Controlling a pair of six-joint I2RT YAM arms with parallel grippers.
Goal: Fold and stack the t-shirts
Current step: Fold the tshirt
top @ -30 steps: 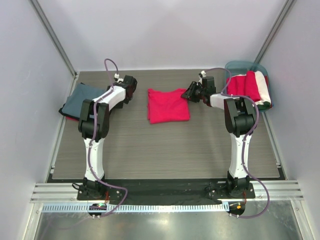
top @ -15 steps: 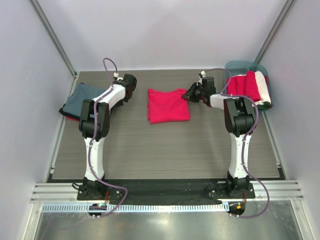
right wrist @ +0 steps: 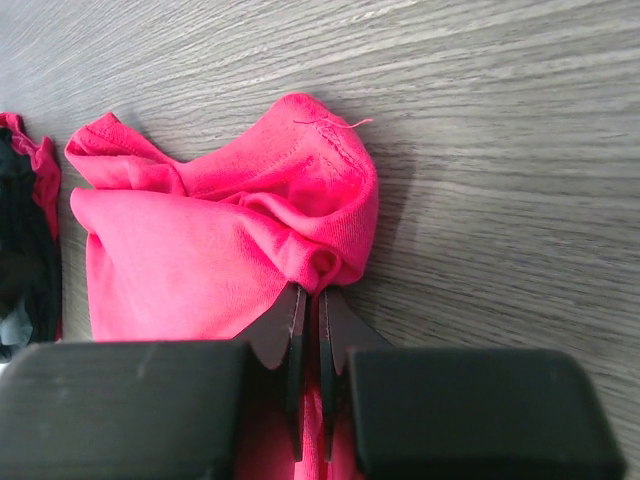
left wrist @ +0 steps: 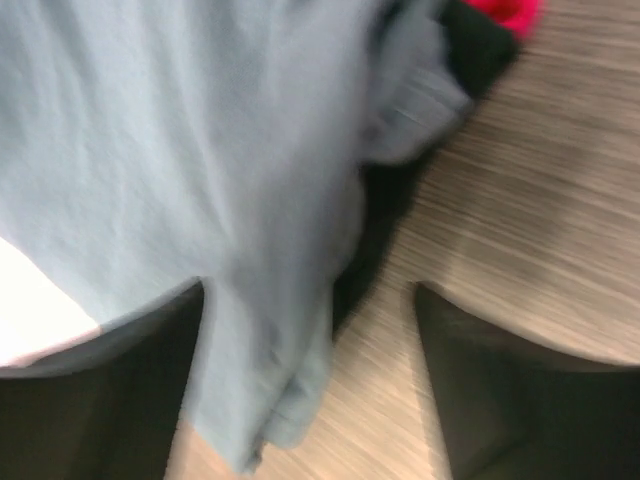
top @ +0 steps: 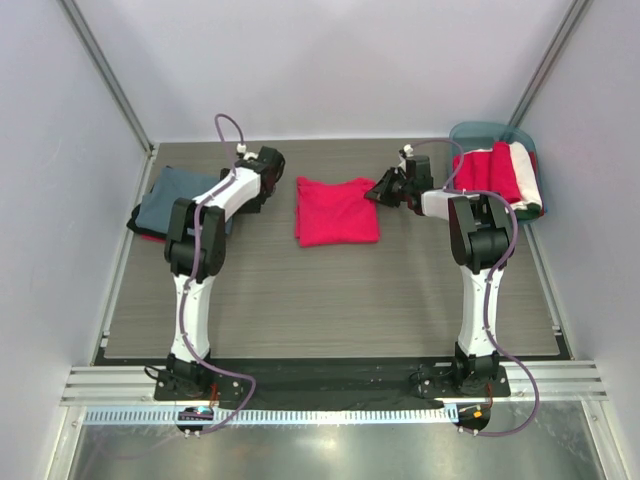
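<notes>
A crimson-red t-shirt (top: 336,210) lies folded at mid-table. My right gripper (top: 379,190) is at its far right corner, shut on a bunched fold of the red cloth (right wrist: 320,215); its jaws (right wrist: 312,295) stand almost together with cloth pinched between them. A slate blue-grey t-shirt (top: 172,198) lies on a low stack at the left edge. My left gripper (top: 259,193) hovers at that shirt's right edge, open, with the blue-grey cloth (left wrist: 180,170) under its left finger (left wrist: 100,400) and bare table under the right one. This view is blurred.
A teal tub (top: 487,133) at the back right holds red and white shirts (top: 503,175). Dark and red cloth (left wrist: 480,30) shows under the blue-grey shirt. The grey wood-grain table (top: 330,300) ends at metal rails left and right.
The right gripper has shut on the red shirt's corner. The left gripper shut briefly, opened again and shifted right; the blue-grey shirt sits slightly further right.
</notes>
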